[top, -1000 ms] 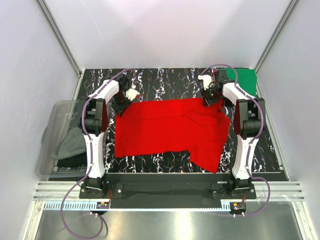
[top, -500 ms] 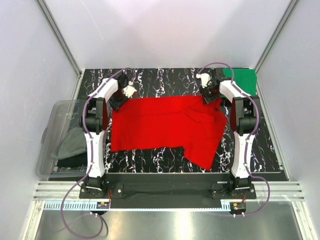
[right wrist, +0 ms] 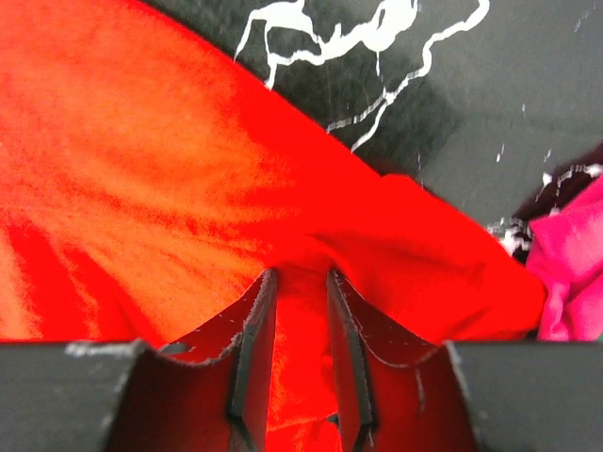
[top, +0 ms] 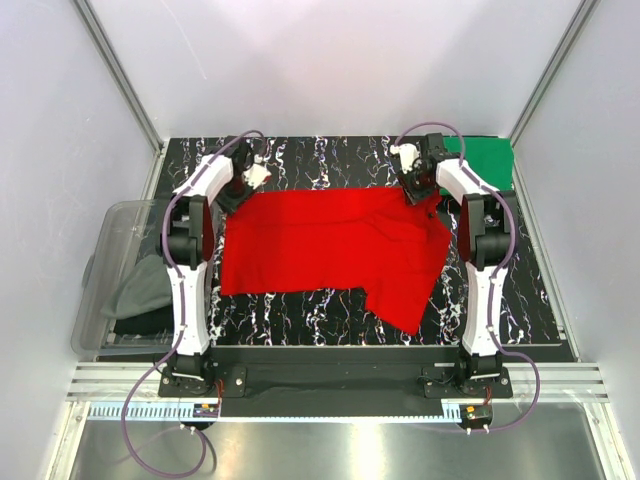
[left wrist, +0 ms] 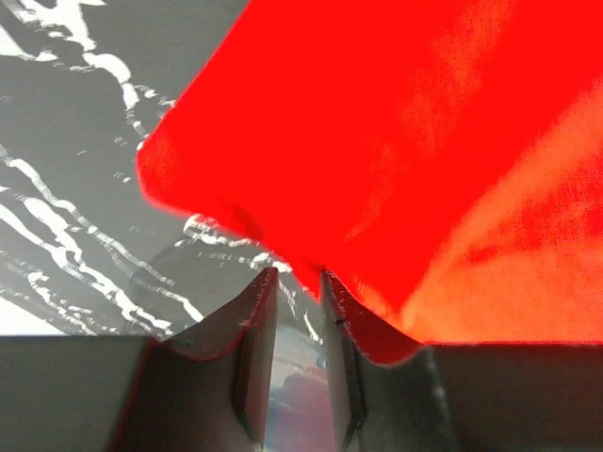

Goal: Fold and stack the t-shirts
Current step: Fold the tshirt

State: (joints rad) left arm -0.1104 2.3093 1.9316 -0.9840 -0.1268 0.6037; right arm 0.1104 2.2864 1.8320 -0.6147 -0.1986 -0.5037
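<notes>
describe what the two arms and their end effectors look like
Both the left arm and right arm have white link shells with black joint housings on black bases. A purple cable loops along each arm. The left end effector and right end effector each have two flat dark grey fingers with angled tips.

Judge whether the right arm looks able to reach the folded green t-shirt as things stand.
Probably yes: the green t-shirt lies just beside the right gripper, nothing between. But its jaws are clamped on the red t-shirt, so it would have to let go first.
</notes>
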